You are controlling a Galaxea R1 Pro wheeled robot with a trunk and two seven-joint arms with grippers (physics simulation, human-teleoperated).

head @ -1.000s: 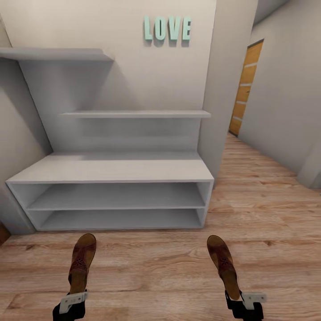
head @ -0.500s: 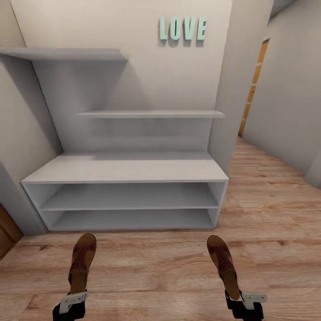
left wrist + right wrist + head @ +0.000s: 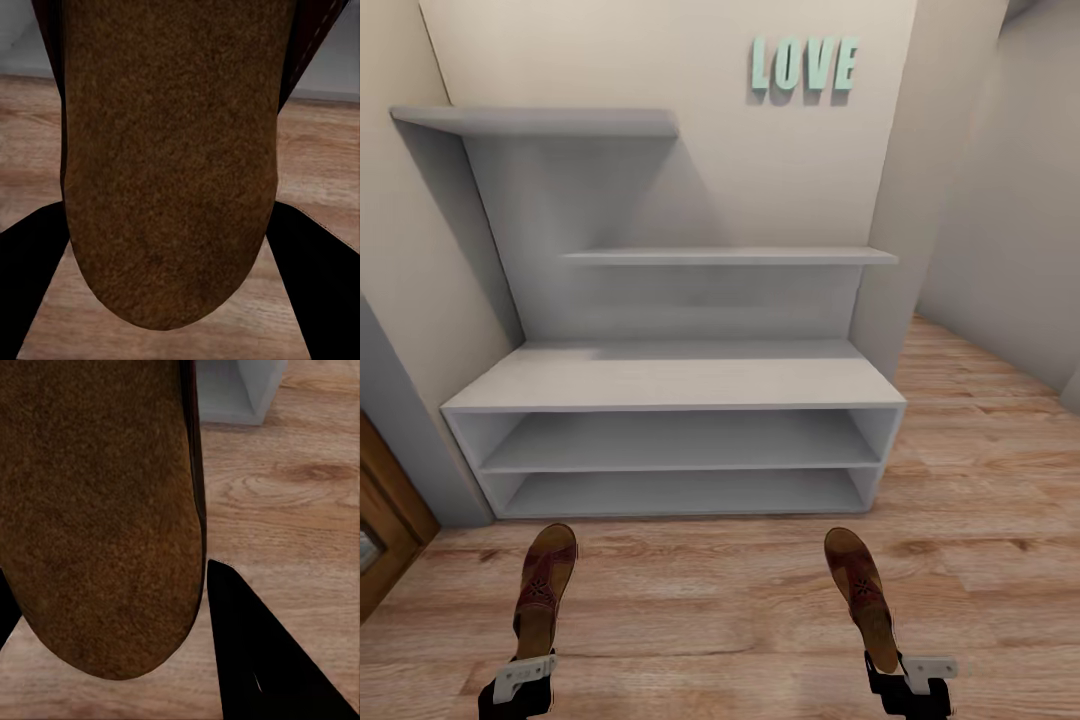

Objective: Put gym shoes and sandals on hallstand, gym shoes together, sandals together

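Each gripper holds one brown sandal by its heel, toes pointing toward the hallstand (image 3: 670, 385). My left gripper (image 3: 525, 672) is shut on the left sandal (image 3: 545, 590) and my right gripper (image 3: 895, 672) is shut on the right sandal (image 3: 860, 595), both held above the corridor floor (image 3: 700, 610). In the left wrist view the sandal's footbed (image 3: 169, 157) sits between black fingers (image 3: 30, 285). In the right wrist view the other footbed (image 3: 97, 510) lies beside a black finger (image 3: 262, 660). The grey rack stands just ahead with both shelf levels and top bare. The gym shoes are out of view.
Stepped floating shelves (image 3: 730, 256) hang above the rack, with teal LOVE letters (image 3: 803, 64) on the wall. A brown wooden door edge (image 3: 385, 520) is at the lower left. The corridor continues at the right past a wall corner (image 3: 890, 250).
The whole view has shifted: the rack and wall now sit further right in the picture and a door edge has come in at left. Both grippers still hold their sandals the same way.
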